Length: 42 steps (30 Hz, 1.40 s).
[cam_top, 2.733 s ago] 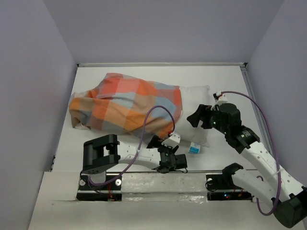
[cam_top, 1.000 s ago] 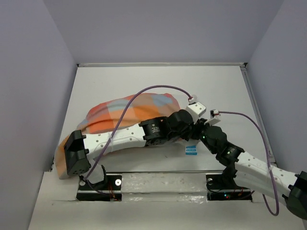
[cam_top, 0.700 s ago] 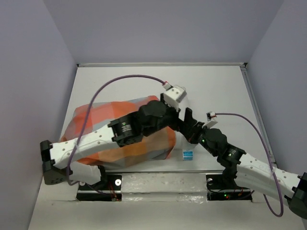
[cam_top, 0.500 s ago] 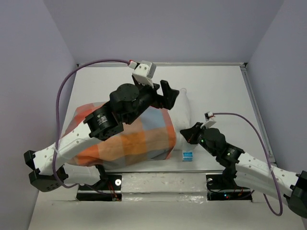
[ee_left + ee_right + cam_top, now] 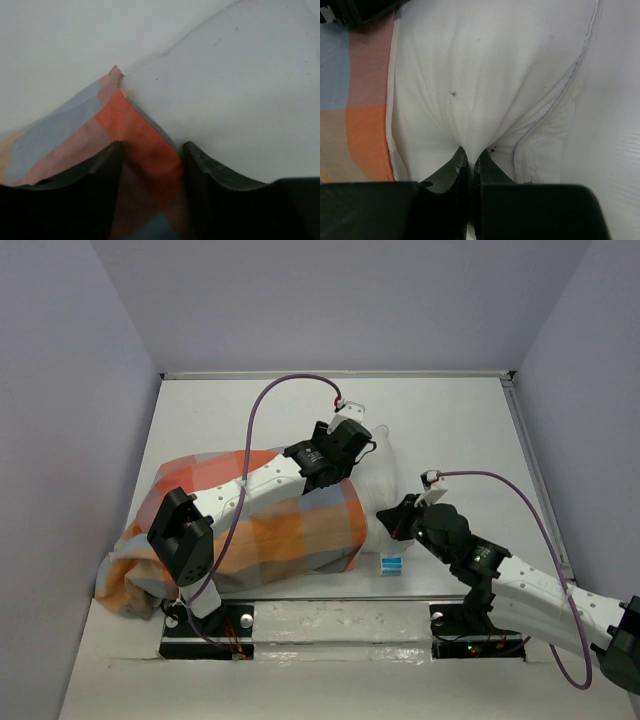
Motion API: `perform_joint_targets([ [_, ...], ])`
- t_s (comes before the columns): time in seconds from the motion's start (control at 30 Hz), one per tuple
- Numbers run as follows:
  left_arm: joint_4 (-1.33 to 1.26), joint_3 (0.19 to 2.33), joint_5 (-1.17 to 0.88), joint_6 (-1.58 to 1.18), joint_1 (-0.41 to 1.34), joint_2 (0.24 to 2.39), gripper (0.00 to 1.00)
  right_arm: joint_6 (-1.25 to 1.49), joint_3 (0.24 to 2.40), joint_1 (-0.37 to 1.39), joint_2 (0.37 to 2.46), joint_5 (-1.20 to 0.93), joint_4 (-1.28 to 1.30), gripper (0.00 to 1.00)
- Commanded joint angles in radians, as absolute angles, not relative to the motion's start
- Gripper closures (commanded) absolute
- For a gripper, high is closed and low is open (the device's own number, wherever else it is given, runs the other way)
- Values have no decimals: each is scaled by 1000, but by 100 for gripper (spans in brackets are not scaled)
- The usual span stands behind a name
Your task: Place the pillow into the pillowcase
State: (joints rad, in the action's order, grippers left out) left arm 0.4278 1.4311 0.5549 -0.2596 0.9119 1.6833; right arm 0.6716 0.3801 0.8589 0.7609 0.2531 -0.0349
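Bulk of the pillow point(image 5: 378, 478) sits inside the pillowcase point(image 5: 280, 530), which lies across the left half of the table point(image 5: 460, 420). Only a white strip at the right end is outside, with its blue tag point(image 5: 391, 564) lying on the table just beside the near corner. The right pincer point(image 5: 469, 159) is closed on that bare end, pinching a thin ridge of white fabric between its tips. The left pincer point(image 5: 151, 150) is at the far corner of the case's mouth with its jaws apart, and the orange-and-blue hem runs up between them. Whether either pad touches the cloth I cannot tell from the wrist view, but nothing is clamped.

I judge the step in hand to be drawing the hem over the last of the pillow. The risks come from the holds. The right pincer has only a small fold, so a firm tug could pull the fabric free, or drag the pillow out of the case. If the left pincer closes deep, it may catch pillow fabric along with the hem and pin the two together, so the case cannot slide. The case's left end appears to droop past the near table edge, and its weight could pull the mouth away.
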Motion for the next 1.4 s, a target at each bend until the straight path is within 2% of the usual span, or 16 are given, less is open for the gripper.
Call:
perform_joint_targets([
  [0.0,436,1488,641,-227,905,1675,53,635,410,871,750,230,-25,100],
  [0.03,419,1479,646,-227,905,1677,72,634,408,871,746,232,-25,100],
  [0.1,393,1470,634,-233,907,1664,91,630,410,871,744,236,-23,100],
  [0.13,337,1454,605,-221,913,1655,100,624,413,871,752,242,-25,95],
  [0.17,303,1447,583,-210,919,1637,100,620,426,871,756,247,-18,87],
  [0.2,270,1447,563,-198,926,1631,100,615,442,871,764,255,-6,65],
  [0.23,241,1454,542,-183,937,1628,100,612,463,871,773,267,3,53],
  [0.27,204,1469,514,-161,963,1629,100,592,521,871,788,296,76,30],
  [0.37,170,1560,506,-115,1015,1635,100,517,654,859,792,377,175,10],
  [0.6,110,1468,468,-127,1028,1540,100,451,874,511,848,124,210,9],
  [0.8,31,1352,397,-153,1029,1433,100,538,877,309,1120,-1,130,3],
  [0.97,8,1324,361,-149,1029,1408,100,509,874,244,1124,-5,126,1],
  [1.07,8,1331,361,-140,1028,1408,100,454,980,199,1127,-92,251,1],
  [1.27,-15,1355,324,-147,1029,1399,100,371,1078,199,1124,207,297,4],
  [1.33,-17,1356,318,-153,1028,1405,100,353,1098,199,1167,189,290,3],
  [1.37,-18,1356,313,-153,1029,1414,100,336,1079,187,1186,87,181,3],
])
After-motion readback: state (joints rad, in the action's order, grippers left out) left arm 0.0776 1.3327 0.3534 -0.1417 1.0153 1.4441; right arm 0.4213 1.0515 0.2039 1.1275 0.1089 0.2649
